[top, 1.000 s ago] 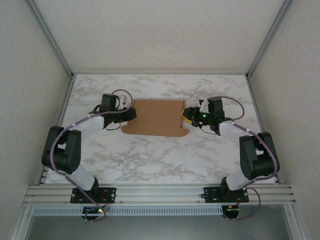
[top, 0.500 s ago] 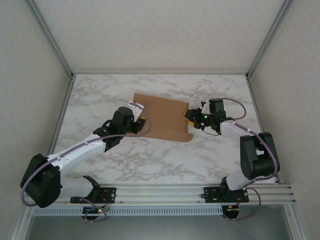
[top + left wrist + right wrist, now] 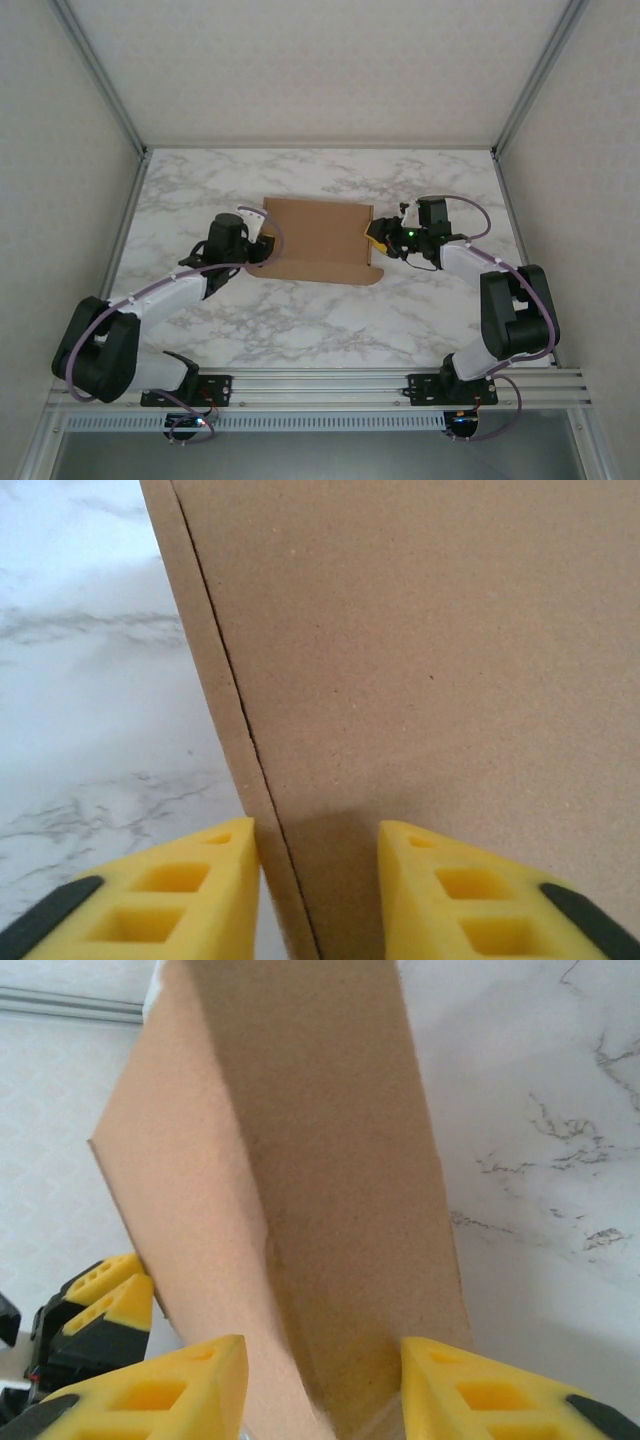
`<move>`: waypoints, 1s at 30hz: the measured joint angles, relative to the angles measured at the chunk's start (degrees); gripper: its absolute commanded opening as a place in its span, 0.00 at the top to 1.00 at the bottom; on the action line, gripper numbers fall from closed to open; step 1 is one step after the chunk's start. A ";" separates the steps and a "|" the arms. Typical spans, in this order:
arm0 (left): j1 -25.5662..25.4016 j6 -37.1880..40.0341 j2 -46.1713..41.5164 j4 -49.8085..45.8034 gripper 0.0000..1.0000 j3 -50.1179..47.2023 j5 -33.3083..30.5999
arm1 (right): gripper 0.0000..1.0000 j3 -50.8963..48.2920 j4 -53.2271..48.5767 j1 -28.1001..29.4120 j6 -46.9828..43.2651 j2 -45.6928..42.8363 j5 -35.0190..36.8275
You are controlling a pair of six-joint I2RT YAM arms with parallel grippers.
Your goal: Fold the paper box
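Left arm stretched forward and inward, low over the surface, elbow out left. Left end effector (image 3: 262, 243) has its yellow fingers (image 3: 190, 885) partly apart, straddling the paper box (image 3: 315, 240) edge; clamp unclear. Right arm folded, elbow raised at right, forearm pointing left. Right end effector (image 3: 374, 236) has its fingers partly open around the box's right edge.

The paper box (image 3: 315, 240) sits at the middle of the table (image 3: 330, 320), between the left gripper (image 3: 262, 243) at its left edge and the right gripper (image 3: 375, 236) at its right.
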 measured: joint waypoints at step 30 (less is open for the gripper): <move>11.80 -13.92 19.65 10.78 1.00 3.85 26.93 | 0.21 -0.02 -5.66 -0.96 -6.43 1.99 4.87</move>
